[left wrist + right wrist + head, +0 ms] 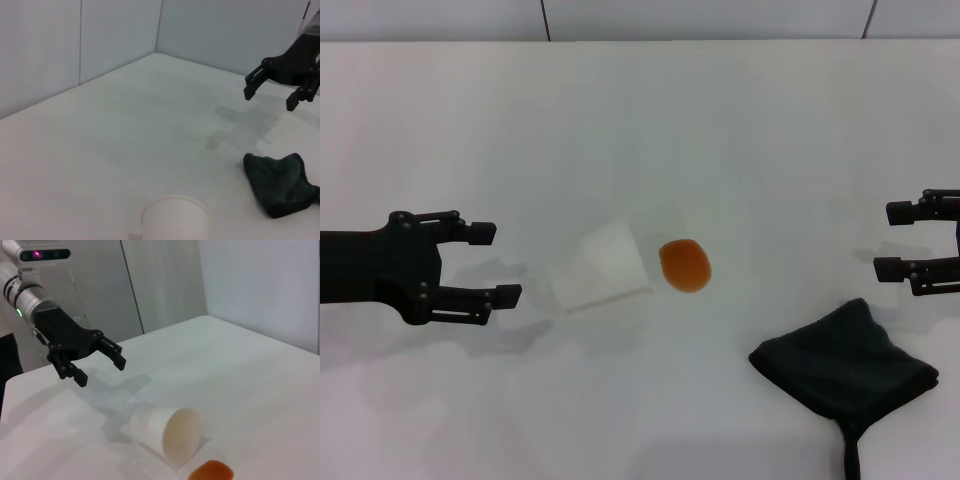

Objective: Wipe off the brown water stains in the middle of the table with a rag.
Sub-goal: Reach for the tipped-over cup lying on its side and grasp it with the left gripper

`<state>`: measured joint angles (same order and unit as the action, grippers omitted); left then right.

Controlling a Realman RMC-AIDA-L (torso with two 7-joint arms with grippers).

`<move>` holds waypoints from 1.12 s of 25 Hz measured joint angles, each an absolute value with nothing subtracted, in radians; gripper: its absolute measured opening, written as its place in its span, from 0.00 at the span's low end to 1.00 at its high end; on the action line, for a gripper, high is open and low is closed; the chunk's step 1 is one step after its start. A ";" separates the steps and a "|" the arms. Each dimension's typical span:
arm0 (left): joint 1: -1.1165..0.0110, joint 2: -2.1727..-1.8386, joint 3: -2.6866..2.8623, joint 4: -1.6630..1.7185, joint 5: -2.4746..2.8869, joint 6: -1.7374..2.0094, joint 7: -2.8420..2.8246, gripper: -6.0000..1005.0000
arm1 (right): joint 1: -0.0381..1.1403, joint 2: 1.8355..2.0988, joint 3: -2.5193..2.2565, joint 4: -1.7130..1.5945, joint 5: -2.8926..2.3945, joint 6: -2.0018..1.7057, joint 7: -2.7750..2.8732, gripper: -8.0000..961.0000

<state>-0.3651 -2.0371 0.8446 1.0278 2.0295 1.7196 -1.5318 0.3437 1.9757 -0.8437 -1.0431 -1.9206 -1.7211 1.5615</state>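
Nothing is wiped yet. The brown water stains (pixel 685 265) sit whole and glossy mid-bench (pixel 640 120), just beside a tipped white paper cup (pixel 600 268). The rag (pixel 845 365) lies untouched near the front right. The right gripper (pixel 910 240) hovers beyond it, fingers released and empty; the left gripper (pixel 485 265) waits likewise, well apart.

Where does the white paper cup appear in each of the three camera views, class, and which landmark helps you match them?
Head view: the paper cup lies on its side near the middle of the table, just left of the brown stain.
Left wrist view: the cup sits at the bottom edge, mouth facing away from the camera.
Right wrist view: the cup lies low in the centre, beside the stain.
Shared landmark: the left tool by the cup, also in the right wrist view.
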 joint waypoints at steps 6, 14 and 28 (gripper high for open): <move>-0.365 -2.037 0.844 1.027 2.029 1.720 -1.536 0.85 | 0.344 1.976 -0.844 -1.042 -1.921 -1.721 1.560 0.81; -0.405 -2.028 0.849 1.069 2.090 1.720 -1.659 0.84 | 0.346 1.976 -0.844 -1.037 -1.921 -1.717 1.546 0.81; -0.614 -2.052 0.927 1.201 2.410 1.750 -1.806 0.83 | 0.351 1.988 -0.851 -1.042 -1.920 -1.717 1.523 0.81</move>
<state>-0.6137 -2.0520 0.9268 1.2005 2.4103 1.7496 -1.8065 0.3506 1.9881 -0.8512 -1.0421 -1.9204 -1.7165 1.5234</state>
